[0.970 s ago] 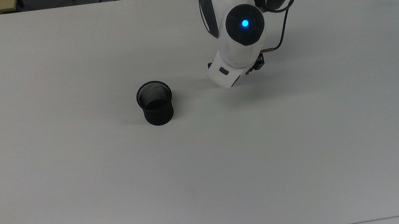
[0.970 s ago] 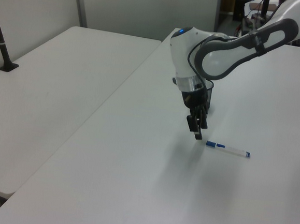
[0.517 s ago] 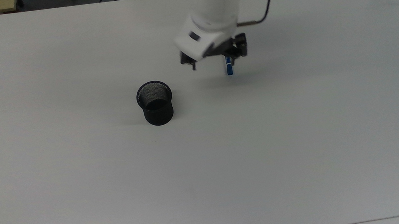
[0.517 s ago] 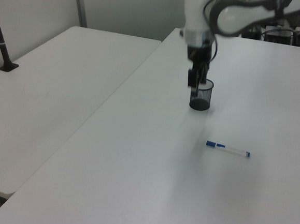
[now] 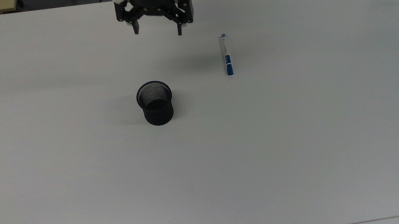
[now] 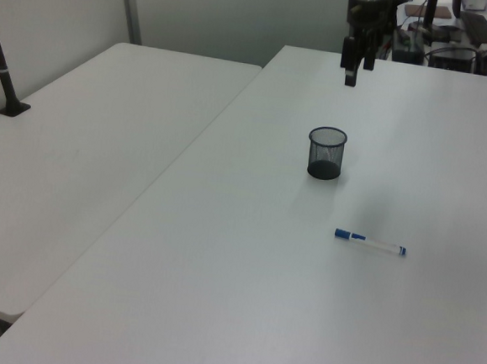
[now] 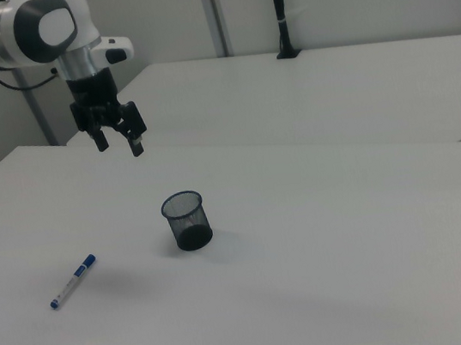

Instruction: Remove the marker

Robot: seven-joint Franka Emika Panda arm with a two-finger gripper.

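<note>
Your gripper (image 5: 157, 27) hangs high over the table (image 5: 297, 135) with its two fingers spread wide apart, and there is nothing between them. In the top view it sits near the far edge. The marker (image 5: 226, 55) lies flat on the table, out of the black mesh cup (image 5: 155, 102) and well apart from it, off to the top view's right. In the right view the marker (image 7: 72, 281) lies to the left of the cup (image 7: 187, 220). The cup stands upright.
</note>
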